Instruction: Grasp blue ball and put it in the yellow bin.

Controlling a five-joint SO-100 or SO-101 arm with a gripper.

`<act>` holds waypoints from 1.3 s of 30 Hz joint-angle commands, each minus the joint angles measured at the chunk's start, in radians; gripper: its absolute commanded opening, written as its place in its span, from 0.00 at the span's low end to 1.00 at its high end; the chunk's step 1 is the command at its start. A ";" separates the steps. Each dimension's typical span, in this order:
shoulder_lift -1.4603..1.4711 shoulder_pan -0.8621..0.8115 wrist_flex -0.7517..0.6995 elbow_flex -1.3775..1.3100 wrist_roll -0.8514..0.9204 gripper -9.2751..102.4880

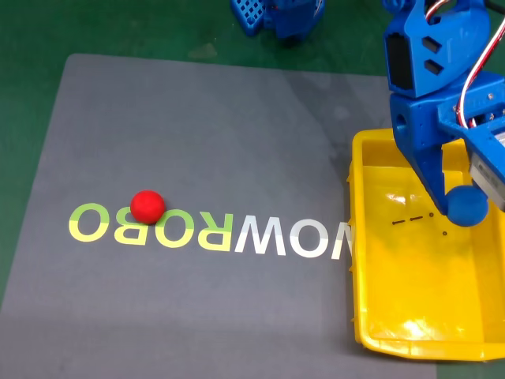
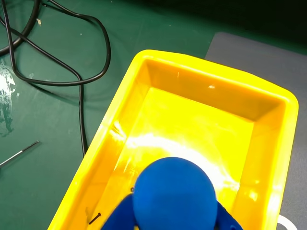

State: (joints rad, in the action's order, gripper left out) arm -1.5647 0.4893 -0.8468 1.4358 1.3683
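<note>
Matte blue ball [image 1: 467, 205], small sphere, clenched in claw [image 2: 173, 218] above glossy yellow bin [image 1: 371, 316].

Blue plastic arm [image 1: 430, 87], angular printed shells, red and white wires, grey block

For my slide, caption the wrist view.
Gripper holds the blue ball over the yellow bin, black cables alongside.
</note>
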 commanded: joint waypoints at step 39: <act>-0.815 -0.322 -0.051 0.528 0.060 0.38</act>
State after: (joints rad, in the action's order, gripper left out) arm -2.2273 0.2040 -0.8958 1.9067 1.4251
